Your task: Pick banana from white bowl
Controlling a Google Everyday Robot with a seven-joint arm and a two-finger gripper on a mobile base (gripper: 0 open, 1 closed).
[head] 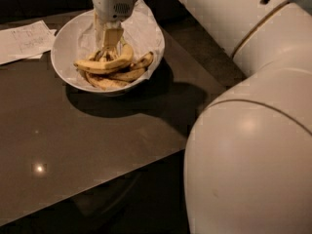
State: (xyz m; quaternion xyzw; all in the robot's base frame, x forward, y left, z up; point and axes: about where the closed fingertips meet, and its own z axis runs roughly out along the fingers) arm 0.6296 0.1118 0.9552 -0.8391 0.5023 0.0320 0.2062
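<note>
The white bowl stands at the back of the dark table, lined with crinkled white paper. Several bananas lie in it. The longest, yellowest banana lies on top of the pile, curved, running left to right. My gripper reaches down at a slant into the bowl from above and sits right at the top of this banana, near its middle. Shorter, browner bananas lie under and in front of it.
White sheets of paper with writing lie on the table left of the bowl. My large white arm fills the right side of the view. The table's front edge runs diagonally below the bowl.
</note>
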